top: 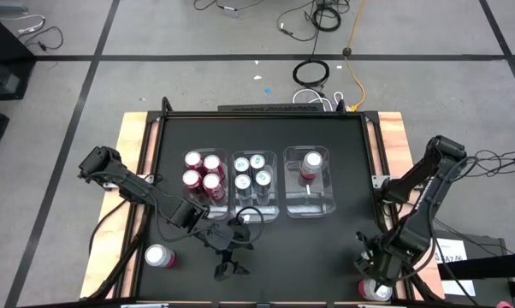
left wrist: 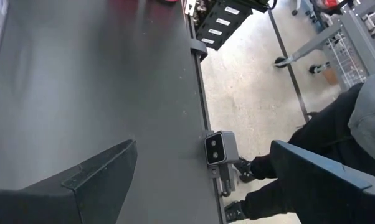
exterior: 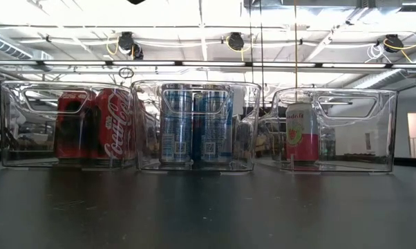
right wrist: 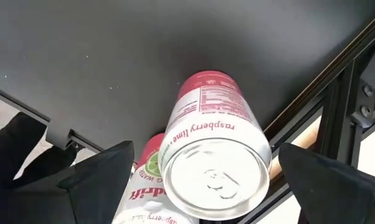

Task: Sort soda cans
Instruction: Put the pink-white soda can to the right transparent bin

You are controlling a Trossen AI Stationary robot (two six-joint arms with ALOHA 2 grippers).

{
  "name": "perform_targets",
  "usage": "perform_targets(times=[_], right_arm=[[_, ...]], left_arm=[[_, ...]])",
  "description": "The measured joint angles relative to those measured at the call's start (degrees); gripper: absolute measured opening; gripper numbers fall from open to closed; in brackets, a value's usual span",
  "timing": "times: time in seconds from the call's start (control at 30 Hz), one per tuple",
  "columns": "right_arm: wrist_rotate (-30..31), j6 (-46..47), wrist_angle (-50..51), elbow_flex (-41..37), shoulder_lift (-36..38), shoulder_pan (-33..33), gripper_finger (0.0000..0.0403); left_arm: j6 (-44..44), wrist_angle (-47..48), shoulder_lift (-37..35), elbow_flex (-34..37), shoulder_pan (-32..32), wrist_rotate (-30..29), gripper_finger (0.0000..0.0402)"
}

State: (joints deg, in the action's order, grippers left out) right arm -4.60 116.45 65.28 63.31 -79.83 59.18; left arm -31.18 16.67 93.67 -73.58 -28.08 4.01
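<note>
Nearest the lens, a pink raspberry-lime can (right wrist: 215, 149) is seen almost end-on between the wide-open jaws of the right gripper (top: 378, 278), with a second pink can (right wrist: 147, 180) tucked just beside it. Nothing is gripped yet; it looks like a pick is being lined up at the table's (top: 326, 248) near right corner.

Three clear bins are lined up mid-table, clearly one per colour: the red bin (top: 204, 184) holds four red cans (exterior: 97, 124), the blue bin (top: 254, 185) four blue ones (exterior: 194, 124), and the pink bin (top: 309, 181) just one pink can (exterior: 302, 133), so more is expected there.

A stray can (top: 158, 255) is left standing near the left edge. The left gripper (top: 230, 258) is parked over bare table at the near edge, jaws open and empty.
</note>
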Motion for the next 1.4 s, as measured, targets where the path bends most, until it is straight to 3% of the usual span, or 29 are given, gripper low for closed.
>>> perform_targets(times=[0.53,0.87,1.4], right_arm=[[0.0,-1.5,0.8,0.0,-5.5,2.4,0.0386],[0.0,-1.6,0.9,0.1,-5.7,2.4,0.0278],[-0.1,-2.2,4.2,1.2,-5.8,-0.1,0.0279]], left_arm=[[0.0,-1.3,0.0,0.0,0.0,0.0,0.0375],[0.6,-1.3,0.0,0.0,1.6,1.8,0.0375],[5.2,2.5,0.0,0.0,3.0,3.3,0.0375]])
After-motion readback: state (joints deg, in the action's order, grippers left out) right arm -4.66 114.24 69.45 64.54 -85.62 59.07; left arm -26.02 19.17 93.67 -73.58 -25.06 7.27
